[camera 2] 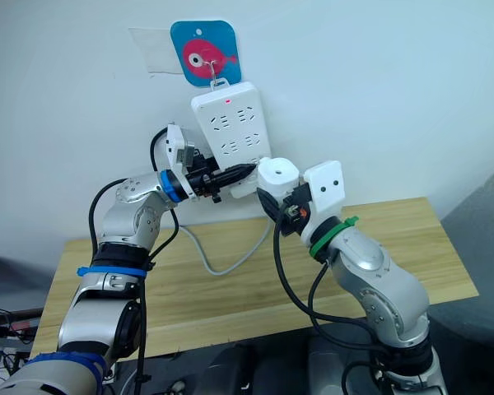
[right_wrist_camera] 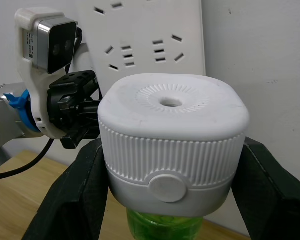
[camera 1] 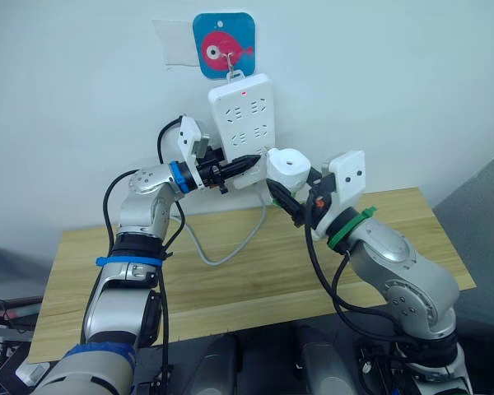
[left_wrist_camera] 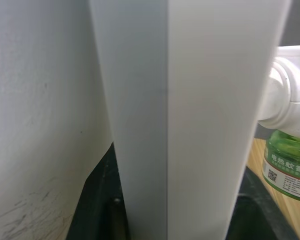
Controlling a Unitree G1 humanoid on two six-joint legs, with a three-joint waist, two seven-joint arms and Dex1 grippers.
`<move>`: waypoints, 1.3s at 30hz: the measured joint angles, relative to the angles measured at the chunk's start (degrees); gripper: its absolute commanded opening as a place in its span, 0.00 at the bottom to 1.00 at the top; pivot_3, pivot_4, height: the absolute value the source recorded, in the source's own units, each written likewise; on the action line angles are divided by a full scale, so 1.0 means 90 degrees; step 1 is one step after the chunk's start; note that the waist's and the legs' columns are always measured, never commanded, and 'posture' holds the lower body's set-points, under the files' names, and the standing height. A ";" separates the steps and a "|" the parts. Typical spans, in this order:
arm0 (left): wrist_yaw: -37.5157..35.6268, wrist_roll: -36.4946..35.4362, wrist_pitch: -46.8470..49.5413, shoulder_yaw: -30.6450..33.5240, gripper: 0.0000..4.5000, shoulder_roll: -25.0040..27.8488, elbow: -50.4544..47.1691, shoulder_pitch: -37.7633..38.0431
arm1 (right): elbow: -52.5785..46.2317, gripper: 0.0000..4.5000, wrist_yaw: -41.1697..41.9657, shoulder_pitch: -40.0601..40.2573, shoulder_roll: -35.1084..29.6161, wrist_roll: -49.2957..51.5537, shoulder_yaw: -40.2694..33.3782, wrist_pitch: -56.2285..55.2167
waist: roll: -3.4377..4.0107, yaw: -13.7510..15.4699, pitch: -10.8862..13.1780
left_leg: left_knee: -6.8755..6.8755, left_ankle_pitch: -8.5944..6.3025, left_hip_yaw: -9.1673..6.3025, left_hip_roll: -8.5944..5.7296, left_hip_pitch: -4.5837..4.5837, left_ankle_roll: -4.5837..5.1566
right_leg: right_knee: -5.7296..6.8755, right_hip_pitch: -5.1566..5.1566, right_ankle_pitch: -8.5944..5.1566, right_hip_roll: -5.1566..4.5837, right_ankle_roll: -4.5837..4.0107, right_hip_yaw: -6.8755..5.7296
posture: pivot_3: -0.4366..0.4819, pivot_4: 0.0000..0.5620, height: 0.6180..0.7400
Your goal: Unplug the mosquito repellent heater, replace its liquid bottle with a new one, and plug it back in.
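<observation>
Against the wall, at the lower edge of the power strip (camera 1: 242, 117): mosquito repellent heater (right_wrist_camera: 173, 139) pinched in right gripper (right_wrist_camera: 170, 185), green bottle (right_wrist_camera: 162, 227) fitted; left gripper (camera 1: 245, 164) clamping the strip; risks prongs missing the socket if tilted

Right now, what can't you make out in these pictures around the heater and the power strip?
- The heater's plug prongs: right wrist view, hidden on its far side.
- The bottle's label print: left wrist view, cut off by the edge, too small.
- The lower sockets of the power strip: left eye view, covered by the left gripper and the heater.
- Where the strip's cable ends: behind the left arm.
</observation>
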 measured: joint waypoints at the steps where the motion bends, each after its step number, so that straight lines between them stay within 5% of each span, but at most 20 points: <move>1: 0.0002 0.0003 0.0000 0.0000 0.73 0.0003 0.0000 0.0000 | 0.0000 0.67 0.0000 0.0000 0.0004 -0.0007 -0.0005 0.0014 | 0.0000 0.0000 0.0000 | 0.0000 0.0000 0.0000 0.0000 0.0000 0.0000 | 0.0000 0.0000 0.0000 0.0000 0.0000 0.0000 | 0.32 0.40 1.00; 15: -0.0171 -0.0204 0.0762 0.0033 0.73 0.0551 -0.0695 0.0211 | 0.0000 0.67 0.0028 0.0003 0.0049 -0.0067 -0.0007 0.0053 | 0.0000 -0.0050 0.0000 | -0.0002 0.0000 0.0002 0.0002 0.0000 0.0000 | 0.0001 -0.0003 0.0000 0.0000 0.0000 0.0002 | 0.33 0.40 1.00; 23: -0.0014 -0.0340 0.0806 0.0141 0.30 0.0432 -0.0745 0.0204 | 0.0034 0.67 0.0173 0.0006 0.0090 -0.0079 0.0016 0.0051 | 0.0000 -0.0049 0.0000 | -0.0002 0.0000 0.0001 0.0003 0.0000 -0.0001 | 0.0000 -0.0003 0.0000 0.0000 0.0000 0.0002 | 0.35 0.42 1.00; 39: 0.0020 -0.0307 0.0828 0.0140 0.30 0.0450 -0.0760 0.0210 | 0.0591 0.67 0.0304 -0.0252 0.0308 -0.0577 0.0167 -0.0081 | 0.0000 -0.0049 0.0000 | -0.0003 0.0000 0.0001 0.0001 0.0000 -0.0001 | 0.0001 -0.0004 0.0000 0.0000 0.0000 0.0003 | 0.36 0.41 1.00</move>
